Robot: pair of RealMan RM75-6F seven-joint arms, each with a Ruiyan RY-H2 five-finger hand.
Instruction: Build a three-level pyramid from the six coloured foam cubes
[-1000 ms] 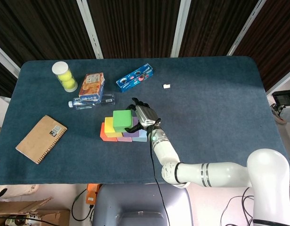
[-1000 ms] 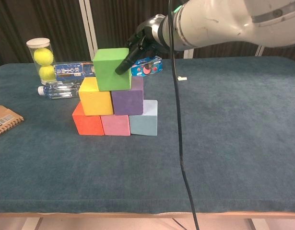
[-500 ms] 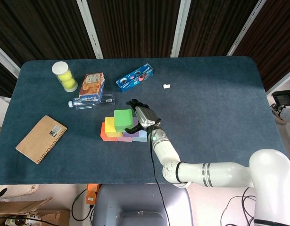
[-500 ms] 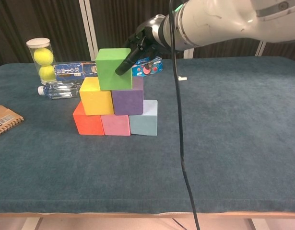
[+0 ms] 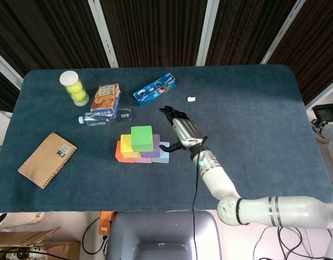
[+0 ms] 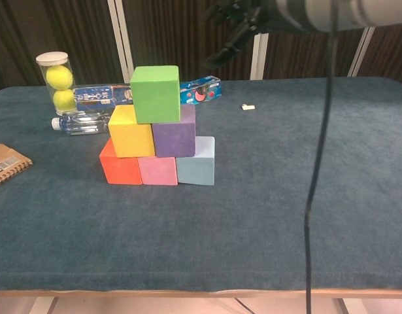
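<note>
Blue table (image 5: 253, 103): green cube (image 5: 141, 138) tops the pyramid; right hand (image 5: 182, 130) at its 3 o'clock, apart, fingers spread, empty.

I see the pyramid (image 6: 158, 127) mid-worktop (image 6: 305, 216): three cubes under two under one. Bottle (image 5: 104, 117) behind it, notebook (image 5: 47, 160) left, robot hand (image 5: 183, 130) right.

Six foam cubes, plus six other items on the surface.

We count one each: green foam cube (image 6: 155, 93), yellow foam cube (image 6: 130, 133), purple foam cube (image 6: 174, 139), red-orange foam cube (image 6: 119, 168), pink foam cube (image 6: 157, 171), pale blue foam cube (image 6: 196, 165); one clear tube of yellow tennis balls (image 5: 74, 88), one plastic water bottle (image 5: 104, 117), one orange snack box (image 5: 105, 99), one blue biscuit packet (image 5: 154, 89), one brown spiral notebook (image 5: 47, 160), one small white scrap (image 5: 191, 99).
</note>
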